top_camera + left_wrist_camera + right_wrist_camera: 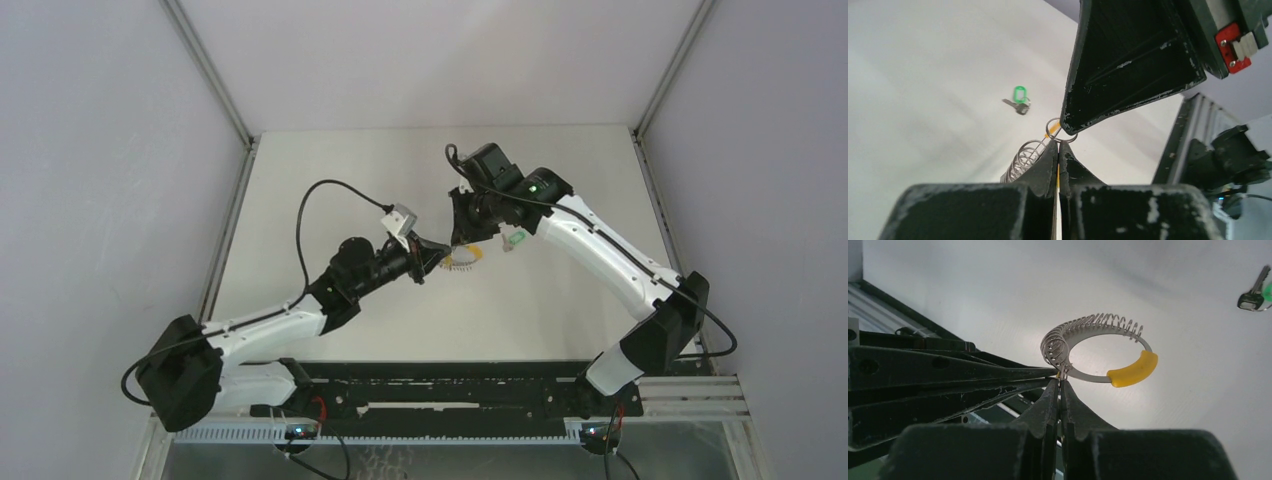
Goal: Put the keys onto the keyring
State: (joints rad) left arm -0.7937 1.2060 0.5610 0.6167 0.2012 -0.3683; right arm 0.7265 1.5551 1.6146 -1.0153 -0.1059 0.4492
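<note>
Crowding one spot: left gripper and right gripper are both pinched shut, tips meeting at the coiled side of the keyring, which is held in mid-air between the arms. A thin orange sliver shows in the left pinch, possibly the orange key, too small to tell. Danger here: a nudge from either tip could flick the ring away or twist that sliver loose. Green key lies well apart, not yet threaded.
</note>
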